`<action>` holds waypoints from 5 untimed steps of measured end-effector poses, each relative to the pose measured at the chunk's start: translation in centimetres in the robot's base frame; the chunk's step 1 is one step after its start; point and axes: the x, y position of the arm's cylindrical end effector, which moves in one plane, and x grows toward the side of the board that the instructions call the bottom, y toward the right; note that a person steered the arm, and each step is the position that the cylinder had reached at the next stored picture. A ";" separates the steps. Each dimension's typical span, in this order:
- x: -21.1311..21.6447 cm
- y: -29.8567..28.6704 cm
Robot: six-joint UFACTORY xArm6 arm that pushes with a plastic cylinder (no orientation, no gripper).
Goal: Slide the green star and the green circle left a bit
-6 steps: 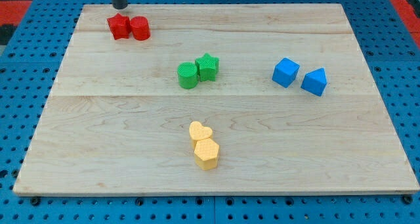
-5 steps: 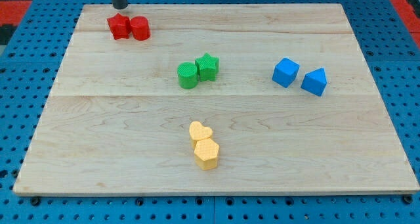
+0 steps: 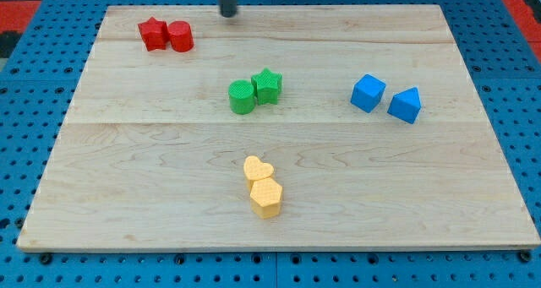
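Observation:
The green star point(image 3: 268, 85) and the green circle point(image 3: 242, 96) touch each other near the middle of the wooden board point(image 3: 169, 153), the circle on the star's lower left. My tip point(image 3: 229, 14) is at the view's top edge of the board, well above both green blocks and a little to their left, touching no block.
A red star point(image 3: 153, 34) and a red cylinder point(image 3: 180, 36) sit together at the view's top left. A blue cube point(image 3: 368, 93) and a blue wedge-like block point(image 3: 405, 105) are at the right. A yellow heart point(image 3: 257, 170) and yellow hexagon point(image 3: 266, 197) sit at the bottom centre.
My tip has moved right along the board's top edge, from above the red blocks to above the green blocks. No block has moved.

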 end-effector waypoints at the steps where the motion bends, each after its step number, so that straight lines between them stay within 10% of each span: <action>1: 6.7 7.0; 5: 20.2 -7.7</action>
